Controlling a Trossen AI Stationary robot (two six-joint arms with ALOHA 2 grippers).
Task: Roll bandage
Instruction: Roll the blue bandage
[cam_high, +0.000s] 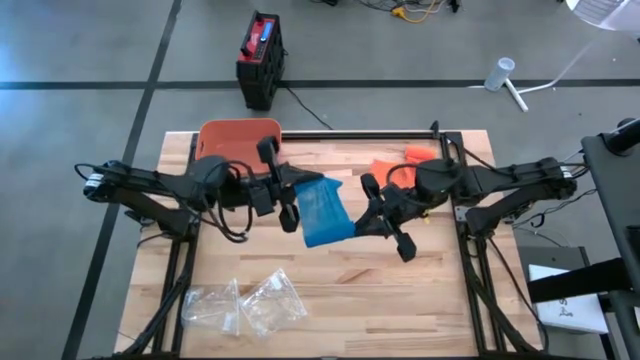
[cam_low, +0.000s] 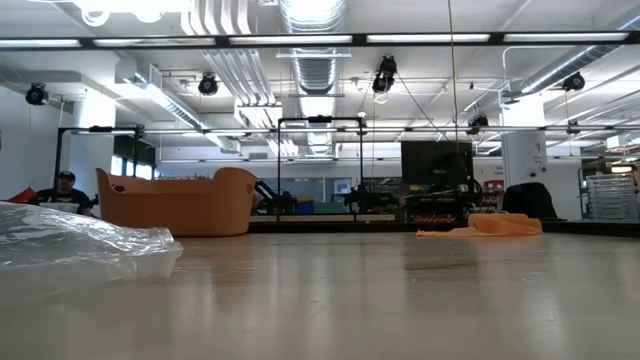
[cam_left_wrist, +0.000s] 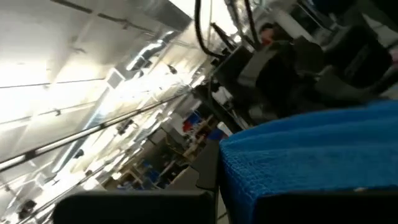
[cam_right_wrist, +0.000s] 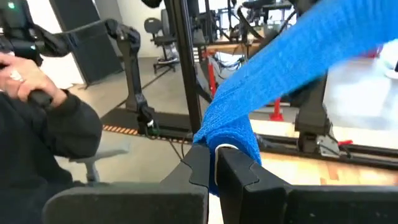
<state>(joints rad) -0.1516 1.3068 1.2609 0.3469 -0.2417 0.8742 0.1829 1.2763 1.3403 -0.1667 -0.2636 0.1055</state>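
Note:
A blue bandage hangs in the air between my two grippers over the middle of the table, well above the wood. It spreads as a broad band at my left gripper and gathers into a bunched end at my right gripper. Both grippers are shut on it, the left on its left end and the right on its right end. The low view shows neither the bandage nor the grippers. My left gripper holds the bandage's left end, coming level from the table's left. The gripper's own body hides the place of contact in the left wrist view, where the band spreads flat away from it. The bandage is lifted clear of the table. My right gripper pinches the bandage's gathered, bunched end between its two fingers, coming about level from the table's right. From the fingers the band runs away in a straight strip toward my left arm. It is clear of the table.
An orange basket stands at the far left edge, and an orange cloth lies at the far right. Clear plastic bags lie near the front left. A person sits beyond the table in the right wrist view.

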